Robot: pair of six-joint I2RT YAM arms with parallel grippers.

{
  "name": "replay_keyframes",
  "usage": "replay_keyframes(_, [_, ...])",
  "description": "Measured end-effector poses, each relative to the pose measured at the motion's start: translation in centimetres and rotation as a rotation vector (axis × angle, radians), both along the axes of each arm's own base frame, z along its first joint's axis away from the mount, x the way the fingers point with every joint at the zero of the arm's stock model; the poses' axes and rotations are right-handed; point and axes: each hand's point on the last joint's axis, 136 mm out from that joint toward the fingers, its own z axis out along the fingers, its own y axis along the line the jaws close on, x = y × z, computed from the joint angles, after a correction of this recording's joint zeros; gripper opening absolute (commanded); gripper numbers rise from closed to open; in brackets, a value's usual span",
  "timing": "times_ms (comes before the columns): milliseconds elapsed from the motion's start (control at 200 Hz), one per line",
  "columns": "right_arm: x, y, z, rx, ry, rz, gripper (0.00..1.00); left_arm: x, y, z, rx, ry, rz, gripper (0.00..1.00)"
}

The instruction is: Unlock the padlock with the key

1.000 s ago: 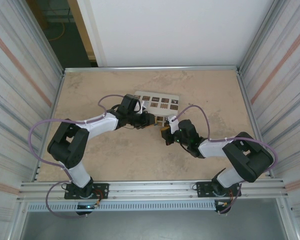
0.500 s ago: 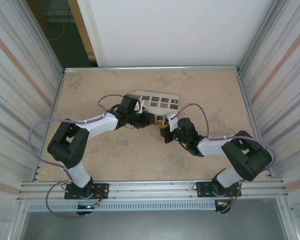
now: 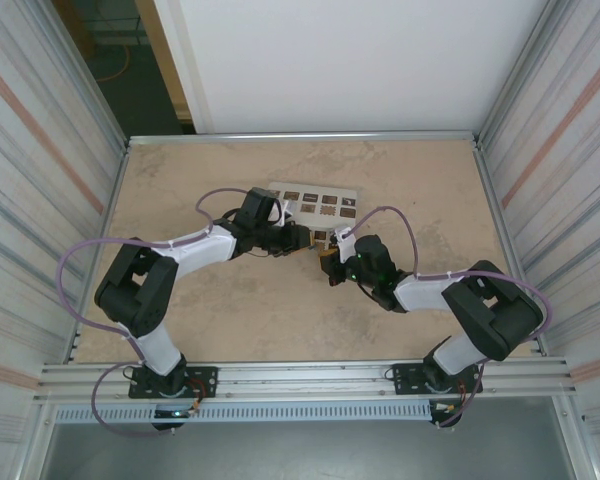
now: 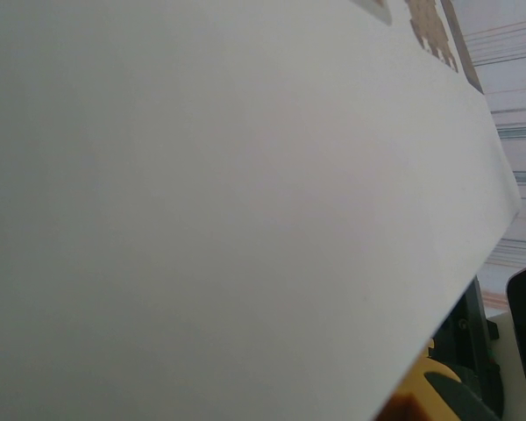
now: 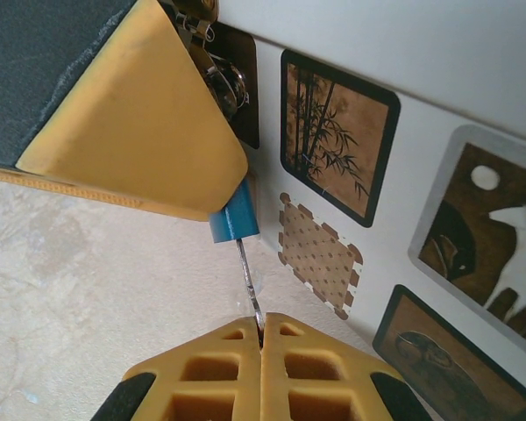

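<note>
Right gripper tight on the key at the padlock, wrist slightly further left than before.

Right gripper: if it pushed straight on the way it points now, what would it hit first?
Probably the blue padlock, just ahead at the far end of the key pinched in the right gripper. The left gripper's yellow finger holds that padlock.

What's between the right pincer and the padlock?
Right wrist view: a thin metal shaft, apparently the key, runs from the shut right pincer up to the blue padlock. Nothing else in that gap.
</note>
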Motion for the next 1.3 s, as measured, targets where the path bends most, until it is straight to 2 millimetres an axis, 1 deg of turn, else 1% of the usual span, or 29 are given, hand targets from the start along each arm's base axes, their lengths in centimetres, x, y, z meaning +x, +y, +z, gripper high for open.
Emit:
replay_keyframes(466, [-0.22, -0.17, 0.36, 0.006, -0.007, 0.0, 0.0, 0.0, 0.0, -0.01, 0.0, 0.0, 0.0, 0.2])
replay_keyframes(741, [0.09, -0.5, 0.36, 0.006, -0.008, -0.011, 0.0, -0.01, 0.01, -0.02, 0.0, 0.001, 0.0, 0.2])
replay_keyframes(1303, [-0.18, -0.25, 0.36, 0.011, -0.002, 0.005, 0.0, -0.1, 0.07, -0.21, 0.002, 0.003, 0.0, 0.2])
